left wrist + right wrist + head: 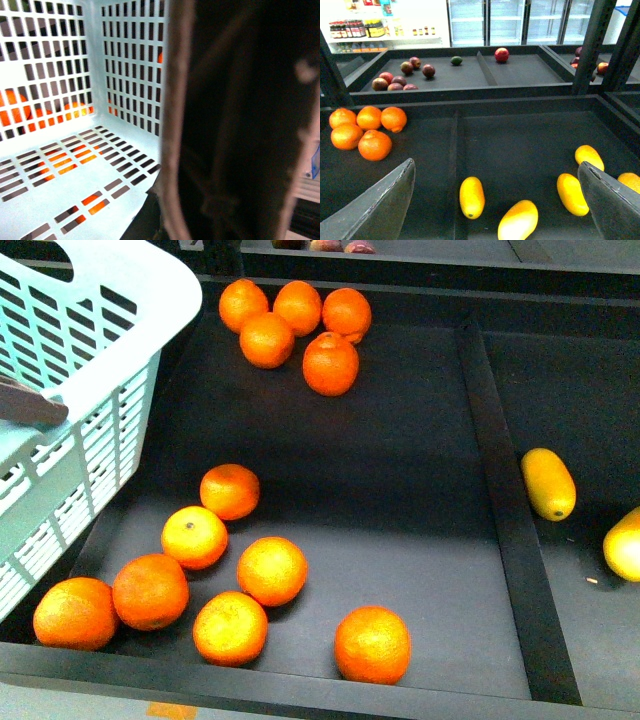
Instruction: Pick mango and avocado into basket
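Observation:
The pale turquoise basket (120, 300) hangs at the left, over the edge of the orange tray. Its brown handle (30, 405) crosses the rim. In the left wrist view I see the basket's slotted inner wall (60, 60), and the handle (175, 125) fills the right side as a dark mass. My left gripper is shut on it, its fingers lost in that dark. My right gripper (496, 165) stands open above the mango tray, grey fingers (375, 210) wide apart. Between them lie one mango (472, 197) and a second mango (518, 220); these also show in the front view (548, 483). A dark green avocado (456, 60) lies alone in the far tray.
Oranges (270, 570) lie scattered in the near tray, with a cluster of oranges (300, 325) further back. A raised black divider (505, 500) separates oranges from mangoes. More mangoes (571, 194) lie beside the right finger. Dark red fruits (395, 80) lie at the left of the far tray; black shelf posts (592, 45) rise at right.

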